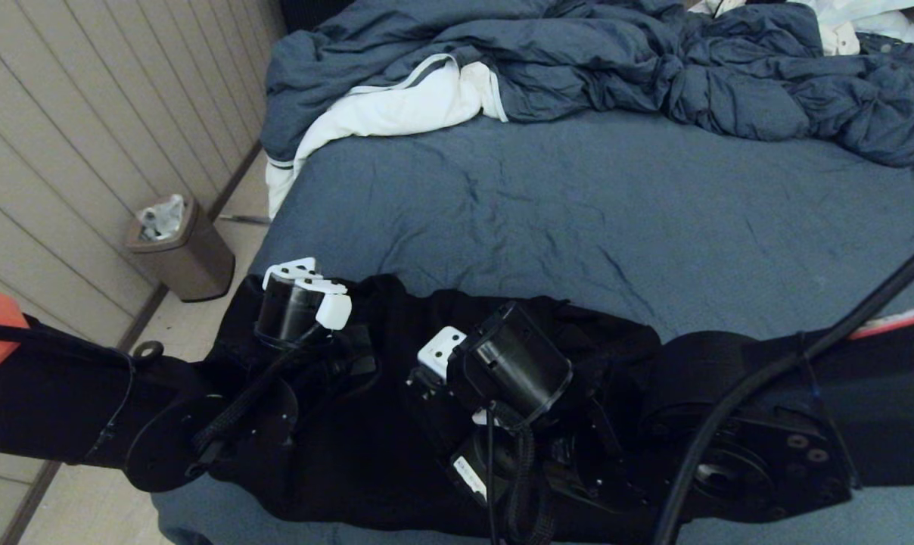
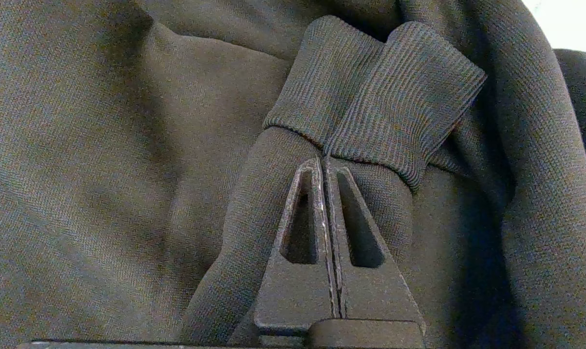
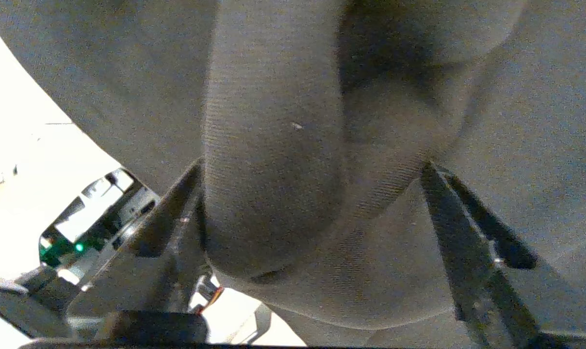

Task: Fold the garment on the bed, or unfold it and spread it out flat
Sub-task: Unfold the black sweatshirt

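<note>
Pinching the hoodie (image 2: 128, 145) just below its ribbed cuff (image 2: 375, 92), the left gripper (image 2: 324, 162) is fully closed; the right gripper (image 3: 312, 169) stands wide around a thick black fold.

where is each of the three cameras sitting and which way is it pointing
Head view: on the head, looking down at the bed; both arms show over the black hoodie.
Left wrist view: behind the left gripper, shut at a ribbed cuff.
Right wrist view: behind the right gripper, fingers apart around a fabric fold.
Shared: all three show the hoodie.
</note>
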